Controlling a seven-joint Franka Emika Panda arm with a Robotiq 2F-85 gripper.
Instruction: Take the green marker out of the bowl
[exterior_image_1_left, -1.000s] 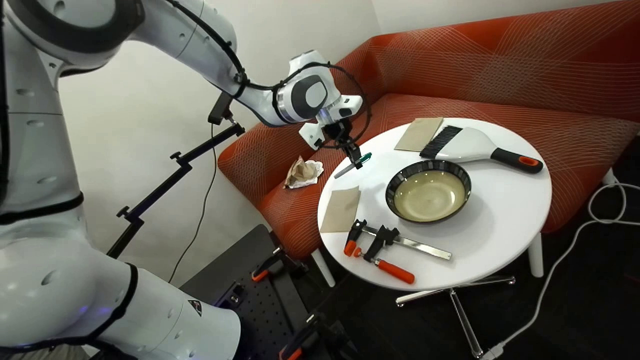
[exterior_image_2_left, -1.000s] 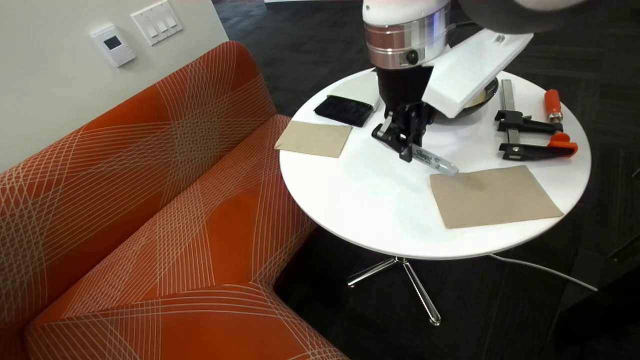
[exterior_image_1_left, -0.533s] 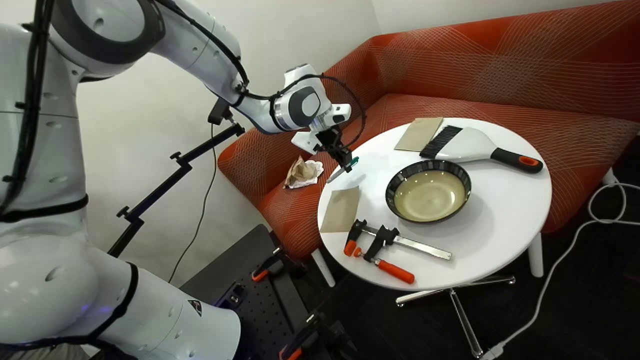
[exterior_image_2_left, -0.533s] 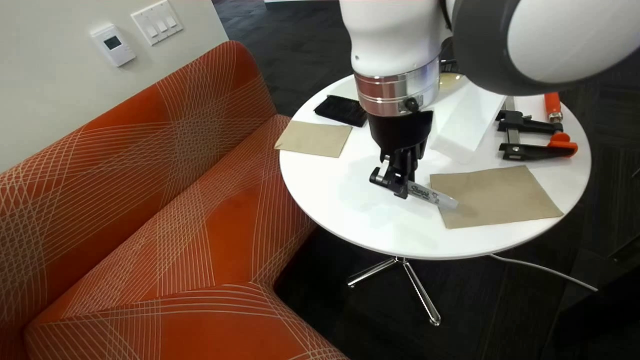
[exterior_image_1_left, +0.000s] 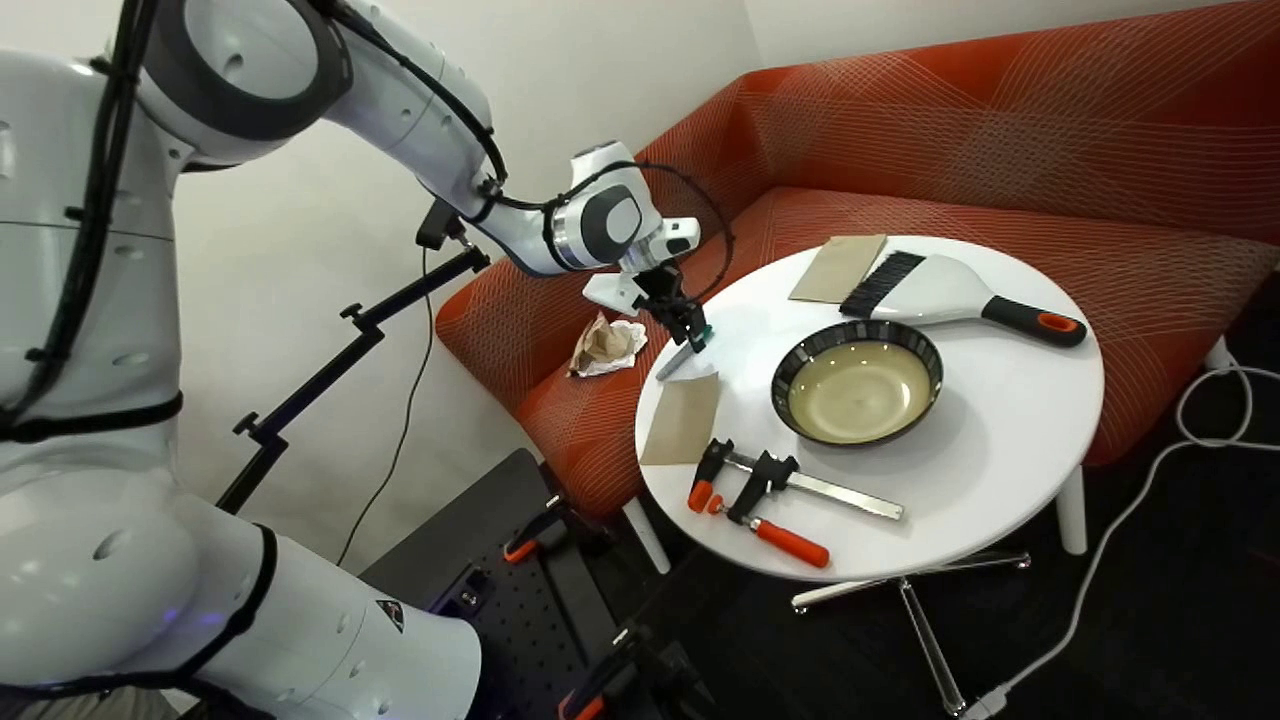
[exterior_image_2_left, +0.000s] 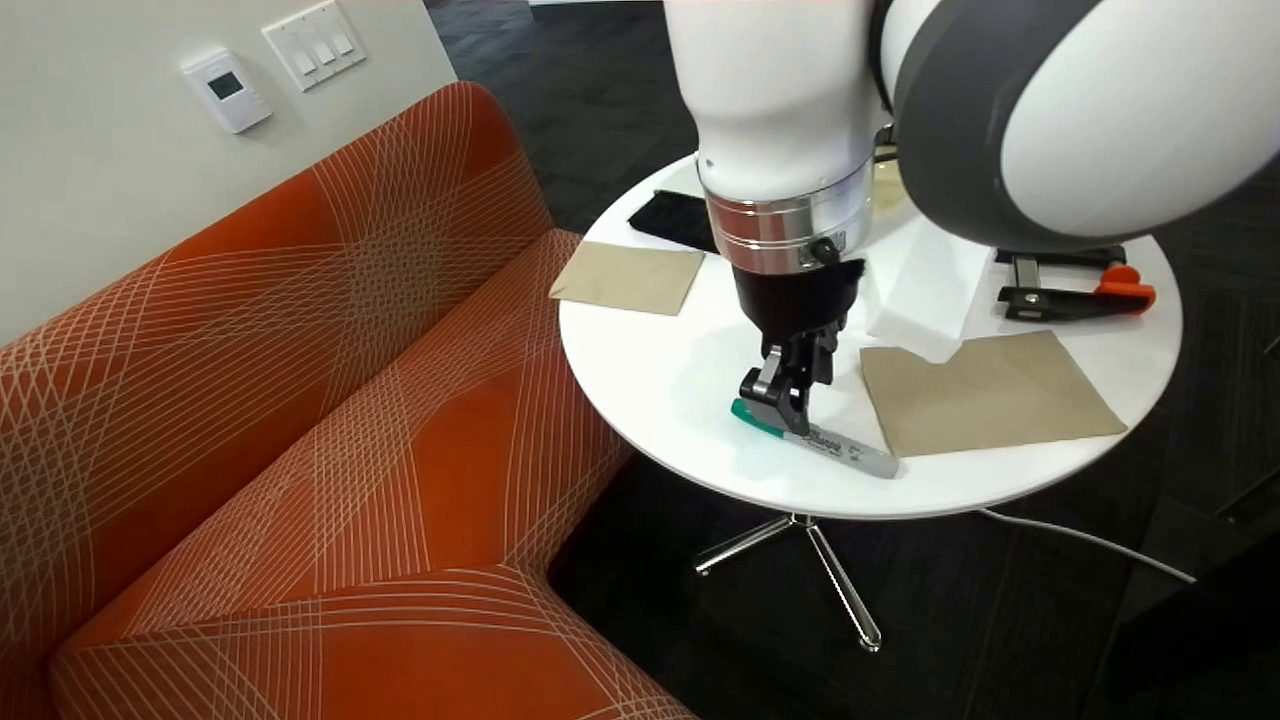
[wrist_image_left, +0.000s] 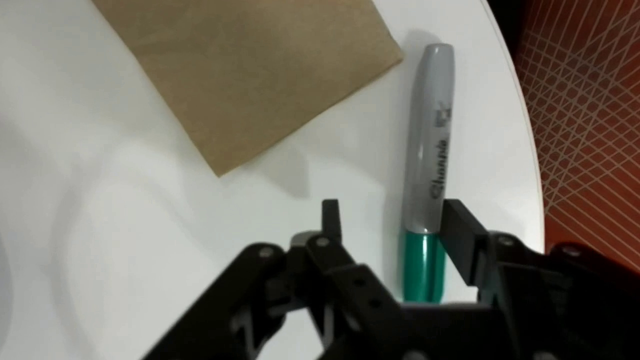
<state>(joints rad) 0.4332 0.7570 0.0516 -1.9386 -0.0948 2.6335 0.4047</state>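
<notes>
In wrist view fingers (wrist_image_left: 462, 242) parted, green marker (wrist_image_left: 429, 170) between on surface (wrist_image_left: 150, 225), right-finger contact uncertain. Likely light, stiff, slick; best pinched near middle, crosswise.

Looking down past the robot arm (exterior_image_1_left: 135, 330), an exterior view faces the sofa (exterior_image_1_left: 1050, 130) across the table (exterior_image_1_left: 1020, 420). With the table nearer, an exterior view looks down from the side where the green marker (exterior_image_2_left: 838, 448) lies, sofa at left. Both share table, sofa and robot arm. From close above, the wrist view looks down past the gripper (wrist_image_left: 391, 215)
</notes>
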